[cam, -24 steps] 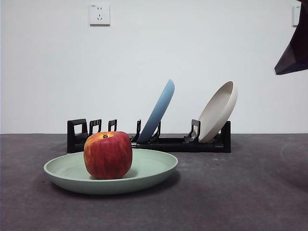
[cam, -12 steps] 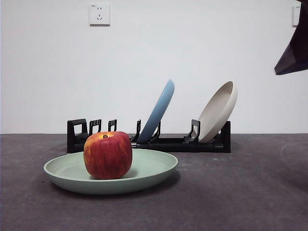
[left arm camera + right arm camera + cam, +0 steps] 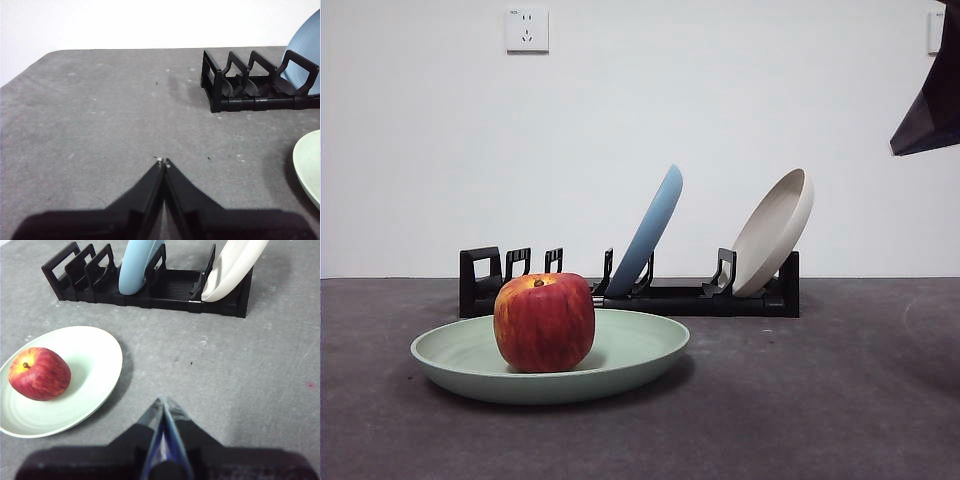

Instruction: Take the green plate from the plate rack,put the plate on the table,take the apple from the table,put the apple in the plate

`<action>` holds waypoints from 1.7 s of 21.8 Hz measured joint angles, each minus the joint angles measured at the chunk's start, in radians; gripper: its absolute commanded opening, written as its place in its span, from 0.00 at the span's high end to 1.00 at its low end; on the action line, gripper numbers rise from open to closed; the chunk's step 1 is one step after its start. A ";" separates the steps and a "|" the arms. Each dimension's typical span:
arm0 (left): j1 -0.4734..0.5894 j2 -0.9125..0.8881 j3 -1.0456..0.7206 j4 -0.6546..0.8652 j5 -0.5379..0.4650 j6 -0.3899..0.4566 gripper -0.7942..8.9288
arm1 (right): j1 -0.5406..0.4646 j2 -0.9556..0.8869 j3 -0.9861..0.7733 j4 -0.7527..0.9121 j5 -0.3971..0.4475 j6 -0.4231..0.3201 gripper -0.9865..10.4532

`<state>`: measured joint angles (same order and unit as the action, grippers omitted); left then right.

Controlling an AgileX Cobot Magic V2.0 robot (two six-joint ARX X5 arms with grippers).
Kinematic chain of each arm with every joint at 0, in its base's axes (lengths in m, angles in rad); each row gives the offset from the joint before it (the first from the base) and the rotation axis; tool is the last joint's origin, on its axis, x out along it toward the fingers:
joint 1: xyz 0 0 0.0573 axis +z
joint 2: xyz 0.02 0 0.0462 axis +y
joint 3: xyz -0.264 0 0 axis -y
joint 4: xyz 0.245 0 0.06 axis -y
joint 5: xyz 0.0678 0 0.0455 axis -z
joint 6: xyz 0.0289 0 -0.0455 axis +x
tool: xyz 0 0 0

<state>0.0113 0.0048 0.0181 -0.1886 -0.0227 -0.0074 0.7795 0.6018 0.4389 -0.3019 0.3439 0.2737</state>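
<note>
The red apple sits in the pale green plate, which lies flat on the dark grey table in front of the black plate rack. The right wrist view shows the apple in the plate with the rack behind. My right gripper is shut and empty, held above the table away from the plate. My left gripper is shut and empty over bare table, with the plate's rim and the rack's end off to one side.
A blue plate and a beige plate lean in the rack. A wall socket is on the white wall. A dark arm tip shows at the top right corner of the front view.
</note>
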 measured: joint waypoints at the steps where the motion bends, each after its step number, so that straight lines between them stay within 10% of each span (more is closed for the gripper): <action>1: 0.000 0.000 0.000 0.000 0.000 0.000 0.92 | 0.000 0.000 0.000 0.000 0.000 0.000 0.91; 11: 0.000 0.000 0.000 0.000 0.000 0.000 0.92 | -0.035 -0.056 0.000 -0.019 0.011 -0.072 0.91; 15: 0.000 0.000 0.000 0.000 0.000 0.000 0.92 | -0.266 -0.210 0.000 -0.035 -0.023 -0.206 0.91; 21: 0.000 0.000 0.000 0.000 0.000 0.000 0.92 | -0.640 -0.427 -0.039 0.011 -0.332 -0.345 0.91; 37: 0.000 0.000 0.000 0.000 0.000 0.000 0.92 | -0.657 -0.580 -0.381 0.109 -0.371 -0.314 0.91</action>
<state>0.0113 0.0048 0.0181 -0.1886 -0.0227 -0.0074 0.1226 0.0216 0.0578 -0.1925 -0.0269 -0.0406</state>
